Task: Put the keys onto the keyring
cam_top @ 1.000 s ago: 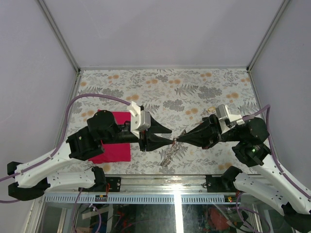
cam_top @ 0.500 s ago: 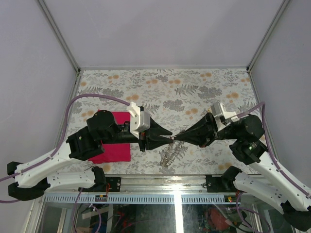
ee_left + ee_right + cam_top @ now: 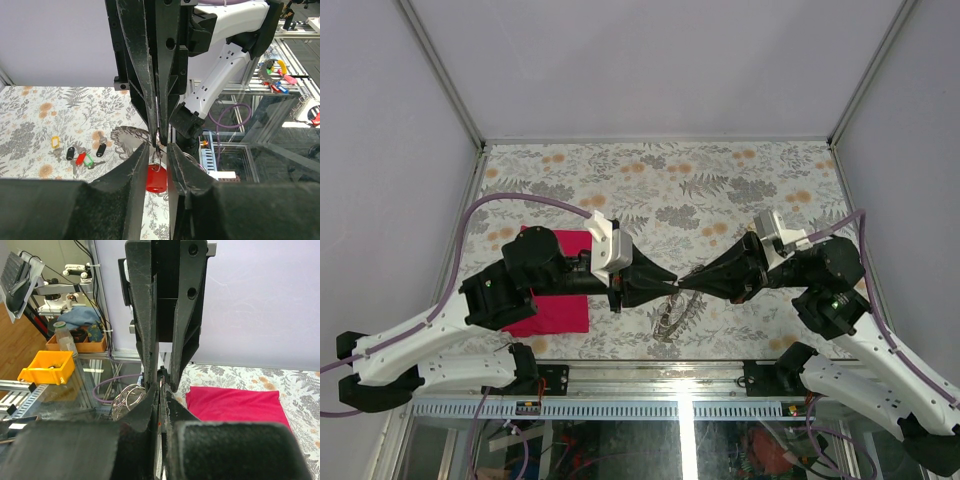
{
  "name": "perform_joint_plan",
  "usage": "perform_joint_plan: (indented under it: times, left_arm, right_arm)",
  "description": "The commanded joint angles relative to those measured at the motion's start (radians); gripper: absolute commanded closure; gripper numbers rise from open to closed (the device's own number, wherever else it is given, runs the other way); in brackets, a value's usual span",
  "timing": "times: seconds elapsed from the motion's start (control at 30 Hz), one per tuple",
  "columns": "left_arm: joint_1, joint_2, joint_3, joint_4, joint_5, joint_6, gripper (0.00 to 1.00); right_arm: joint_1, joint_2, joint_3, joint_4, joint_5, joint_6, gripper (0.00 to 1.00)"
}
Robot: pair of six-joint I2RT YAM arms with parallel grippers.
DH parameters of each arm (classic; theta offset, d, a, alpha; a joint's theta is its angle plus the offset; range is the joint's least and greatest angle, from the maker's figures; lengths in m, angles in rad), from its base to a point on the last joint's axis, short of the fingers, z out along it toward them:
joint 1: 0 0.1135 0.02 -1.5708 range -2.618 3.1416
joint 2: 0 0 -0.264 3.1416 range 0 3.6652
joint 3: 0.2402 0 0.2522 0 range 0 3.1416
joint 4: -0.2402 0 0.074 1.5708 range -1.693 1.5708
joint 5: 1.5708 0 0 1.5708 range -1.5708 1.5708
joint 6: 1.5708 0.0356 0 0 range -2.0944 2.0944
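My two grippers meet tip to tip above the table's front middle, the left gripper [image 3: 672,282] facing the right gripper [image 3: 684,285]. In the left wrist view the right gripper [image 3: 158,136] comes down from above, shut on a thin metal ring. A red key [image 3: 156,179] hangs from that ring, below and between the left gripper's [image 3: 159,150] narrowly parted fingers. Several more keys [image 3: 82,157], with yellow, black, red and green heads, lie on the table. The keyring [image 3: 669,316], a silvery bunch of loops, lies below the tips. It shows again as the keyring [image 3: 126,399] beside the right gripper [image 3: 160,389].
A magenta cloth [image 3: 555,300] lies under the left arm, and it shows as the magenta cloth [image 3: 235,405] in the right wrist view. The flowered table [image 3: 720,190] ends at a front edge [image 3: 680,352] just in front of the keyring. Grey walls enclose the other sides.
The right gripper has moved a little left to meet the left one. The left gripper's jaws have narrowed around the hanging ring. The keyring has swung a little.
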Motion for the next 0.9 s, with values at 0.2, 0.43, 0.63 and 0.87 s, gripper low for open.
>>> perform_joint_plan:
  times: [0.2, 0.43, 0.63, 0.87]
  left_arm:
    - [-0.004, 0.005, 0.017, 0.048, -0.005, 0.016, 1.0]
    - [-0.004, 0.012, 0.039, 0.005, -0.035, 0.019, 1.0]
    - [-0.004, 0.024, 0.091, -0.11, -0.099, 0.04, 1.0]
    - [-0.003, 0.061, 0.15, -0.21, -0.145, 0.058, 1.0]
  right_arm:
    - [0.002, -0.014, 0.026, 0.092, 0.012, 0.003, 1.0]
    - [0.002, -0.018, 0.036, 0.059, 0.013, -0.009, 0.98]
    - [0.002, -0.042, 0.057, -0.117, 0.046, -0.111, 0.71]
    - [0.002, -0.051, 0.085, -0.303, 0.107, -0.224, 0.62]
